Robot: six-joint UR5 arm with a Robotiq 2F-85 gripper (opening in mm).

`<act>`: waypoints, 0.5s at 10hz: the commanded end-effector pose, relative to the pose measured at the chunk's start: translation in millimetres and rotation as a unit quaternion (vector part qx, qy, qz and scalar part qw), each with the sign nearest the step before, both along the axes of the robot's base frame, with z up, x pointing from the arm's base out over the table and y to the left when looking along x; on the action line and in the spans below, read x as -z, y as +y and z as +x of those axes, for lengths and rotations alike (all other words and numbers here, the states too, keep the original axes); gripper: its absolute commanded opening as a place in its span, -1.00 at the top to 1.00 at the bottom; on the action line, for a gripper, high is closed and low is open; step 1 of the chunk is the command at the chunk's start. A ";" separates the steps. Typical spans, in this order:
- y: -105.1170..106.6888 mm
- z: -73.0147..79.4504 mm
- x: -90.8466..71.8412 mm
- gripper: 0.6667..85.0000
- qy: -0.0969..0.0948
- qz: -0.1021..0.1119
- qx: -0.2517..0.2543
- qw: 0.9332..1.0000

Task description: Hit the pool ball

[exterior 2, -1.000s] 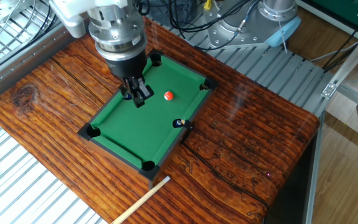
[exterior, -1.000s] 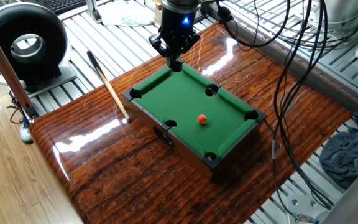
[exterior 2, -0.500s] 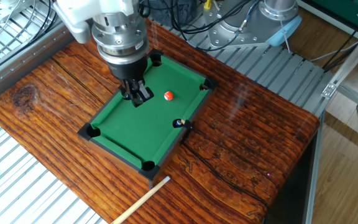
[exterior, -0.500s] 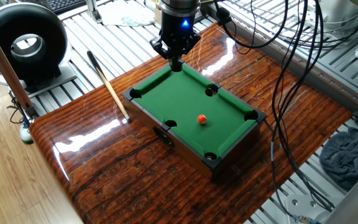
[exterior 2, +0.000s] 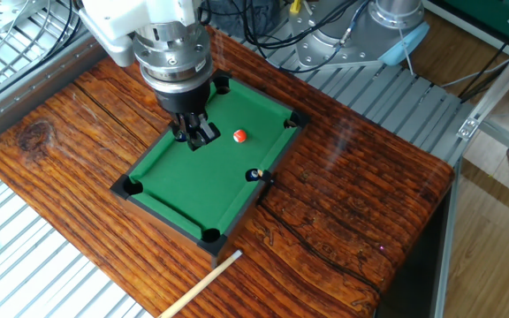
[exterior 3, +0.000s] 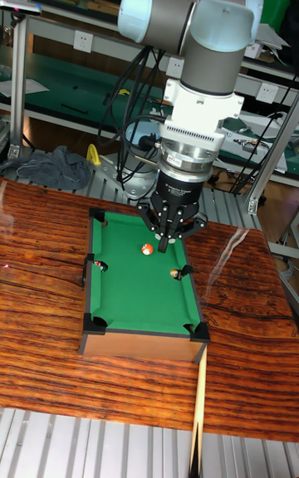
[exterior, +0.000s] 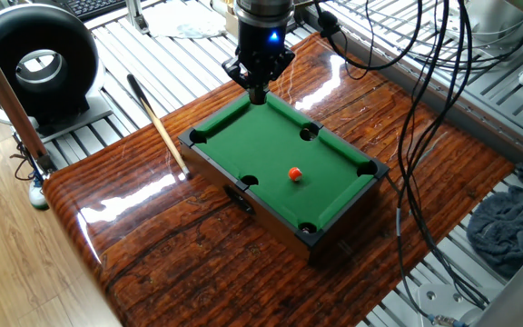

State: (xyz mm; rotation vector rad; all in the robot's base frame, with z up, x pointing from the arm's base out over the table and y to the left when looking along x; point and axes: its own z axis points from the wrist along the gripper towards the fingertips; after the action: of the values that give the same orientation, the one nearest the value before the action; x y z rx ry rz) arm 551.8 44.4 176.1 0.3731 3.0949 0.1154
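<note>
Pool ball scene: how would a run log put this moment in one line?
claw: shut, over felt | pool ball: on felt, untouched, apart from claw | hit: not yet

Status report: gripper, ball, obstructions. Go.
Gripper shut, empty, well above the green felt. Pool ball at rest mid-table, well below the fingertips and off to one side, no contact. Nothing between them.

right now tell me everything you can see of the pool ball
The pool ball is a tiny glossy orange-red sphere with a small pale spot, sitting still on the green felt of the mini pool table. It lies near the middle of the playing surface, clear of the pockets and rails. Nothing touches it except the felt. The claw hangs well above the felt, apart from the ball, fingers pinched together.
</note>
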 end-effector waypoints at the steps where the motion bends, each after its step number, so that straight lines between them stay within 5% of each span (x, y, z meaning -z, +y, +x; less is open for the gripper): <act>1: 9.8 1.6 -2.1 0.98 -0.003 0.022 0.009 1.000; 5: 9.1 2.3 -1.1 0.98 -0.006 0.027 0.009 1.000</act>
State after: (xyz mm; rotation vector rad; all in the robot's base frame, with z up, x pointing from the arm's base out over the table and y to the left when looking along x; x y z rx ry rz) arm 552.8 49.1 175.8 0.3938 3.0872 0.1599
